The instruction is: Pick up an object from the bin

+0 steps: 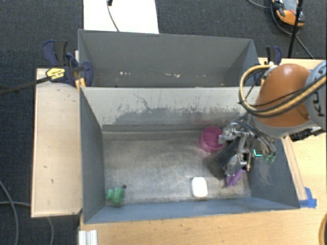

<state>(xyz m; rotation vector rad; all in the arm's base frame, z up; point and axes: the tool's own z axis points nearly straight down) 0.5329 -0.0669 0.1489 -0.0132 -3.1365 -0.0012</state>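
Note:
My gripper [239,156] is low in the bin's right part, close to the right wall. Directly beneath it lies a small purple thing [234,178] on the floor, partly covered by the gripper. A dark flat object [219,165] lies tilted against the gripper's left side; I cannot tell whether it is held. A magenta round cup-like thing [209,139] sits just up and left of the gripper, by the back wall. A white rounded lump [199,187] rests near the front wall, left of the purple thing.
A small green thing [116,195] lies in the front left corner. The arm with its orange cover and cables comes in over the right rim. The bin's sloping right wall stands close beside the gripper.

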